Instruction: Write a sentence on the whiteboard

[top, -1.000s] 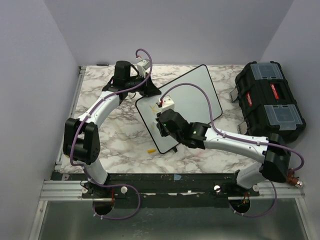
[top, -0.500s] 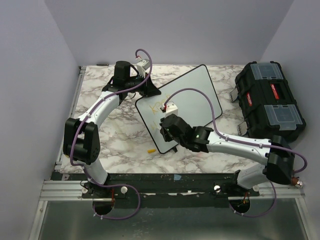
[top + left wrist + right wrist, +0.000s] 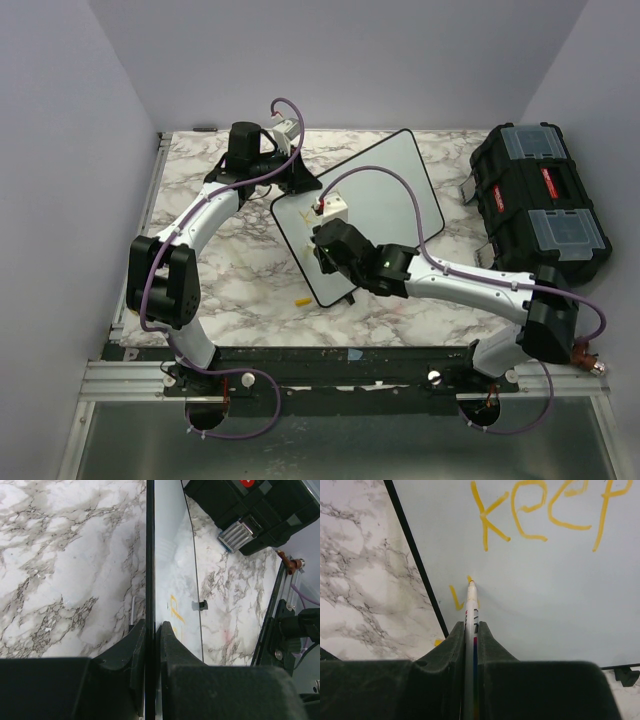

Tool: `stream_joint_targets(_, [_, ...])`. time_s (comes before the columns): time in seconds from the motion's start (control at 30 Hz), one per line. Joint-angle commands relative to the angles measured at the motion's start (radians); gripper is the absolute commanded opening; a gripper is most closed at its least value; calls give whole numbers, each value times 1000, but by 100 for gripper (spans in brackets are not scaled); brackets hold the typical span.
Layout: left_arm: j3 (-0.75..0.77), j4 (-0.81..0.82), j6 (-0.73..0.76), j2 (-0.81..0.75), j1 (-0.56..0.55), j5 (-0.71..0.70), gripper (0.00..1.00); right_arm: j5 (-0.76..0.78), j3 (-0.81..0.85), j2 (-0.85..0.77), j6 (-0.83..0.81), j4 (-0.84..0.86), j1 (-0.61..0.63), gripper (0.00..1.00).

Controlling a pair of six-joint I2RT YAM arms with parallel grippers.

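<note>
Top external view: the whiteboard [image 3: 390, 190] sits askew mid-table, its far-left edge pinched between the closed fingers of the left claw [image 3: 152, 628]. The right claw [image 3: 471, 629] is clamped around a marker [image 3: 470, 605], whose tip touches the board just inside its left rim, below the yellow "keep" of the sentence [image 3: 540, 510]. Open marble table [image 3: 230, 270] lies left of the board. A black toolbox [image 3: 540, 205] stands to the right, apart from it. A small yellow piece [image 3: 302, 300] lies beside the near-left rim. Plain walls [image 3: 60, 150] close three sides.
</note>
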Motion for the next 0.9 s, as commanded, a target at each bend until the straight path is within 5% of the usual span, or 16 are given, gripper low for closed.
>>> stream_joint_targets(0.0, [-42, -56, 121, 12, -29, 36, 0, 99, 51, 41, -26, -32, 3, 1])
stream_joint_targets(0.27, [-42, -55, 121, 11, -29, 36, 0, 160, 53, 43, -24, -56, 1, 1])
stream_joint_targets(0.87, [-41, -57, 121, 9, -29, 38, 0, 33, -69, -68, 38, -61, 1, 1])
